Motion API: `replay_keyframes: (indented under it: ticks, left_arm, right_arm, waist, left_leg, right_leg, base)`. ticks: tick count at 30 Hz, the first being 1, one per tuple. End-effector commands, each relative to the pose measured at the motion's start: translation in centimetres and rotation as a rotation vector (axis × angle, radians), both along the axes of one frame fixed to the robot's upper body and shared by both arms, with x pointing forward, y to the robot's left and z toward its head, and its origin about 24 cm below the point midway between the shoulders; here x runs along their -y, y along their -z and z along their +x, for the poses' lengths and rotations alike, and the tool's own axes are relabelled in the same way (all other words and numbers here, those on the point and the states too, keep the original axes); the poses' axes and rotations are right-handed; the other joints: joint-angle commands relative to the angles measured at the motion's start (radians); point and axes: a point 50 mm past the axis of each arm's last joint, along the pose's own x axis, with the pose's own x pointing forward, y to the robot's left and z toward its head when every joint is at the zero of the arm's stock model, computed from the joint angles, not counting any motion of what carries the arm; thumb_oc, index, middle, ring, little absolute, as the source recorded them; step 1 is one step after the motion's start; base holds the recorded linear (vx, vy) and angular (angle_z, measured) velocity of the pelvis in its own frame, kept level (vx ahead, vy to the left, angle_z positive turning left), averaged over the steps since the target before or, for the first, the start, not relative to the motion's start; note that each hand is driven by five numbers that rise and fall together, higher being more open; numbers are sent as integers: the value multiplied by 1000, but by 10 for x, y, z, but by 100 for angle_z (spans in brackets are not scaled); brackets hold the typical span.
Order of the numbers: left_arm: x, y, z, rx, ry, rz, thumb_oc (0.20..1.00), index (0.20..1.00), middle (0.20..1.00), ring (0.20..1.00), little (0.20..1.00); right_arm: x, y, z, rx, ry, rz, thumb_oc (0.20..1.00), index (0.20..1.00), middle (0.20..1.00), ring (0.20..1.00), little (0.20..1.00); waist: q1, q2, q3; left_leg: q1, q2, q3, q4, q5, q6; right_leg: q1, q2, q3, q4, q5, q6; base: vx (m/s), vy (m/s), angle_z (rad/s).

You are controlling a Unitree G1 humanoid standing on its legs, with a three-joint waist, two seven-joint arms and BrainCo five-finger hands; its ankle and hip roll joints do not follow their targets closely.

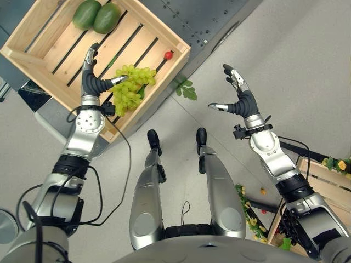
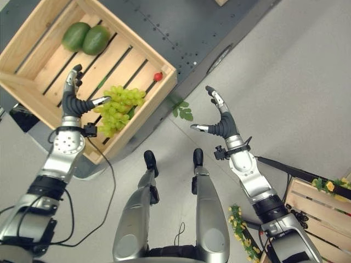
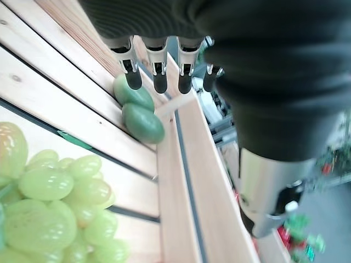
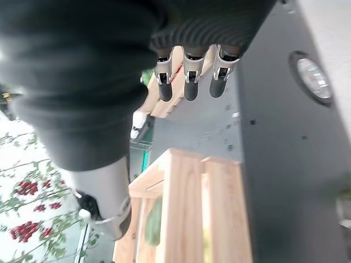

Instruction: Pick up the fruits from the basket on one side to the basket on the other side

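Both arms, the left arm (image 1: 82,137) and the right arm (image 1: 271,153), are smooth silver-grey shells broken by black ribbed bands at the joints, with a round silver disc below each wrist and a small black clamp above it. The left hand (image 1: 90,82) and right hand (image 1: 241,101) wear dark ribbed covers, from which slim silver fingers with dark tips emerge.

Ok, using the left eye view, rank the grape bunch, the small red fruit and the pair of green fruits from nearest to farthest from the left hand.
From the left hand, which is open:
1. Grape bunch: right beside the thumb, at the wooden crate's near edge.
2. Pair of green fruits: in the far corner of the crate, beyond the fingertips.
3. Small red fruit: against the crate's wall towards the right hand's side.
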Motion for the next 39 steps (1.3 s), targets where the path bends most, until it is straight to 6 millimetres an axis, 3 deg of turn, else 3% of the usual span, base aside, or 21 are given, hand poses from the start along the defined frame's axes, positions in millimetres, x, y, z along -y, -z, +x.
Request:
replay_keyframes:
  ticks: [1, 6, 7, 13, 19, 32, 39]
  left_arm:
    - [-12, -58, 7, 112, -10, 166, 1000, 1000, 1000, 1000, 1000]
    - [-13, -70, 19, 7, 21, 316, 1000, 1000, 1000, 1000, 1000]
    - [-25, -62, 25, -84, -30, 333, 1000, 1000, 1000, 1000, 1000]
    - [-47, -38, 32, -330, -115, 497, 1000, 1000, 1000, 1000, 1000]
    - [-61, -15, 28, -462, -137, 495, 1000, 1000, 1000, 1000, 1000]
    - [-54, 12, 27, -522, -125, 481, 1000, 1000, 1000, 1000, 1000]
    - [-63, 7, 29, -526, -221, 572, 1000, 1000, 1000, 1000, 1000]
  right_arm:
    - [3, -27, -13, 141, -67, 74, 1000, 1000, 1000, 1000, 1000]
    - [9, -21, -15, 115, -60, 87, 1000, 1000, 1000, 1000, 1000]
    - [7, -21, -15, 114, -71, 90, 1000, 1000, 1000, 1000, 1000]
    - [5, -23, -16, 118, -88, 85, 1000, 1000, 1000, 1000, 1000]
    - [6, -19, -17, 102, -81, 108, 1000, 1000, 1000, 1000, 1000]
    - [12, -11, -20, 77, -57, 112, 1000, 1000, 1000, 1000, 1000]
    - [10, -10, -22, 75, -71, 126, 1000, 1000, 1000, 1000, 1000]
  waist:
    - [-8, -19, -22]
    - [-32, -10, -22]
    - [-42, -14, -22]
    - [-52, -22, -22]
    - [-55, -23, -22]
    - [-52, -17, -22]
    - [-57, -22, -22]
  left_leg:
    - [36, -28, 13, 120, -148, -34]
    - [10, -25, 23, 112, -136, -42]
    - [-2, -20, 33, 111, -134, -44]
    - [-42, -8, 51, 126, -137, -46]
    - [-79, 2, 49, 152, -143, -46]
    - [-122, -5, 28, 174, -153, -44]
    - [-140, -8, 24, 171, -150, -43]
  right_leg:
    - [84, -50, 7, -181, 130, 137]
    - [57, -43, 11, -196, 138, 136]
    - [41, -38, 19, -199, 145, 140]
    - [-8, -31, 35, -194, 153, 143]
    - [-50, -26, 34, -165, 144, 139]
    - [-92, -37, 24, -128, 127, 130]
    - [-106, -39, 21, -133, 130, 129]
  base:
    - [-29, -34, -7]
    - [-2, -17, -6]
    - [-35, 10, -4]
    - [-11, -2, -13]
    - [3, -9, -6]
    - [-5, -8, 1]
    - [0, 0, 0]
